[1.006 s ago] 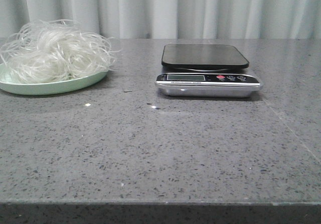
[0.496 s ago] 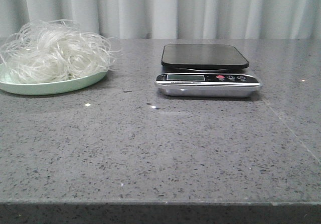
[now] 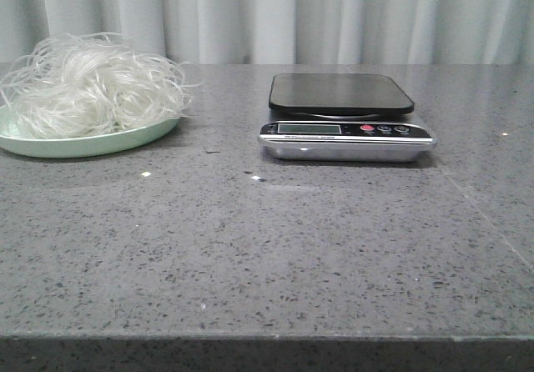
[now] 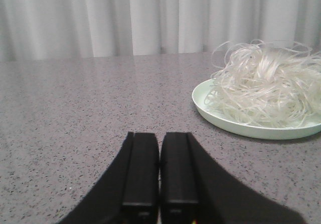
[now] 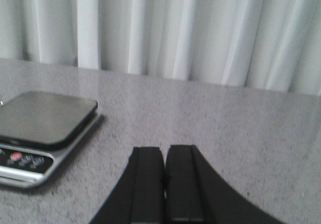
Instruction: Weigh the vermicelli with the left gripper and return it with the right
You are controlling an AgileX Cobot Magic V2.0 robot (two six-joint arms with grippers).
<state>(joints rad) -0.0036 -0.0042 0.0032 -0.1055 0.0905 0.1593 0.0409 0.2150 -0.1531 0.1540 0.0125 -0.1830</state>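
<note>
- Vermicelli [image 3: 92, 84] piled on the green plate [image 3: 83, 145], scale [image 3: 344, 118] sits well apart.
- Left tool [image 4: 160, 169] and right tool [image 5: 164, 184] both pinched closed, holding nothing.

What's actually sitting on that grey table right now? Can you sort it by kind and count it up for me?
Noodle heaps: 1, the vermicelli
Plates: 1, the pale green plate under it
Kitchen scales: 1, the scale with a black platform, nothing on it
Total: 3
</note>
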